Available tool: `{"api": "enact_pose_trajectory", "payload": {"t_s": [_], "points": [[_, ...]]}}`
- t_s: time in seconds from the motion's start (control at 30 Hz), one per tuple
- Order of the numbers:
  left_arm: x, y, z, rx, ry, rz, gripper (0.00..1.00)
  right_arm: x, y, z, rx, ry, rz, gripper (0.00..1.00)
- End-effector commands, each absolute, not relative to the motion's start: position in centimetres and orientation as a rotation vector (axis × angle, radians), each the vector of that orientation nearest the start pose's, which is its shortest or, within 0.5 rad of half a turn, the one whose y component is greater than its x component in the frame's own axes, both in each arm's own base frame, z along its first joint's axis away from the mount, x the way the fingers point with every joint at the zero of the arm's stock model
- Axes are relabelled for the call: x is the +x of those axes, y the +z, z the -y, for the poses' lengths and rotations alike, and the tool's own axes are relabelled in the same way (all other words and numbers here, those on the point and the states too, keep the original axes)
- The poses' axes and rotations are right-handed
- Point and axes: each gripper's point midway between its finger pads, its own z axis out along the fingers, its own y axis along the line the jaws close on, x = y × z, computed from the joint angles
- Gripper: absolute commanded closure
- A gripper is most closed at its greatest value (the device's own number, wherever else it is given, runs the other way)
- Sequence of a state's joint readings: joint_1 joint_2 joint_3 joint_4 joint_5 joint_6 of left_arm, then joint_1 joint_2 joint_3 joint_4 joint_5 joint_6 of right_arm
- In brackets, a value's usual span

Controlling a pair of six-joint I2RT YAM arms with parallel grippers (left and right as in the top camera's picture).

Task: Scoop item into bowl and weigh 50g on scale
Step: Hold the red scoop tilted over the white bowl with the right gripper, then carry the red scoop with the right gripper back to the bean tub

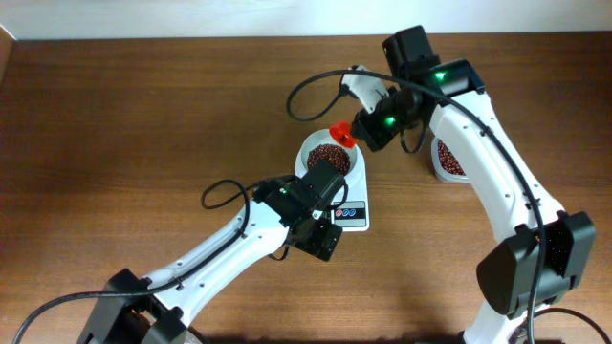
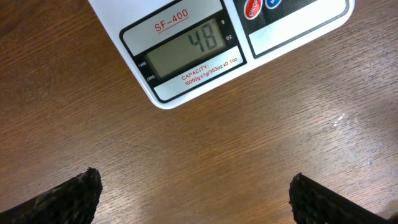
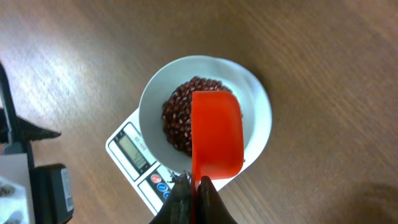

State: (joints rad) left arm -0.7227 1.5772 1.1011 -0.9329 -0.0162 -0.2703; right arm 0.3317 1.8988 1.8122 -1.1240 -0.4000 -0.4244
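Right up against the lens: right gripper (image 3: 194,198), jaws pinched narrow on the handle of a red scoop (image 3: 216,134). Holds it with the long axis running straight out from the fingers, broad end out over the bowl (image 3: 155,93) and covering part of the beans (image 3: 177,118) heaped inside. Can't tell if it actually touches the heap, fwiw.

Over to the left gripper (image 2: 196,194): jaws spread wide, gripping nothing, both fingertips (image 2: 74,194) low in the left wrist view with bare table (image 2: 249,137) between them. Hovers just beside the display (image 2: 183,50) end of the scale (image 2: 298,34), apart from it. Reads 48 on that display.

Count time: one white bowl, one scale, one scoop, three round buttons (image 2: 254,7) (one red, two blue), one clear tub (image 1: 448,158) off to one side of the scale, so two lots of beans, one in the bowl and one in the tub.

Bowl sitting on the back end of the scale, roughly as wide as it. Long axis of the scale running from bowl end to display end, display end aimed at the left gripper.
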Motion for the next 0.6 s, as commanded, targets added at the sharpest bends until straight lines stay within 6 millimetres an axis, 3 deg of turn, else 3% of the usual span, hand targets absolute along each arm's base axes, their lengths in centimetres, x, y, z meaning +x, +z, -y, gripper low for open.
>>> {"api": "enact_pose_trajectory", "payload": {"t_s": [0.0,0.13,0.17,0.23,0.3,0.57], "points": [[23.1,7.7,19.9,0.672,-0.085,-2.905,0.01,39.3,20.5,-21.1,-1.144,0.463,-2.401,0.96],[23.1,7.7,19.9,0.672,-0.085,-2.905,0.01,39.8,20.5,-20.8,-1.098,0.435,-2.42,0.96],[23.1,7.7,19.9,0.672,-0.085,-2.905,0.01,38.9,20.5,-21.4,-1.208,0.471,-2.371,0.96],[23.1,7.7,19.9,0.672,-0.085,-2.905,0.01,39.3,20.4,-21.3,-1.158,0.441,-2.397,0.96],[23.1,7.7,19.9,0.672,-0.085,-2.905,0.01,38.6,20.3,-21.9,-1.258,0.451,-2.353,0.96],[23.1,7.7,19.9,0.672,-0.085,-2.905,0.01,39.3,20.2,-21.4,-1.19,0.392,-2.392,0.96]]}}
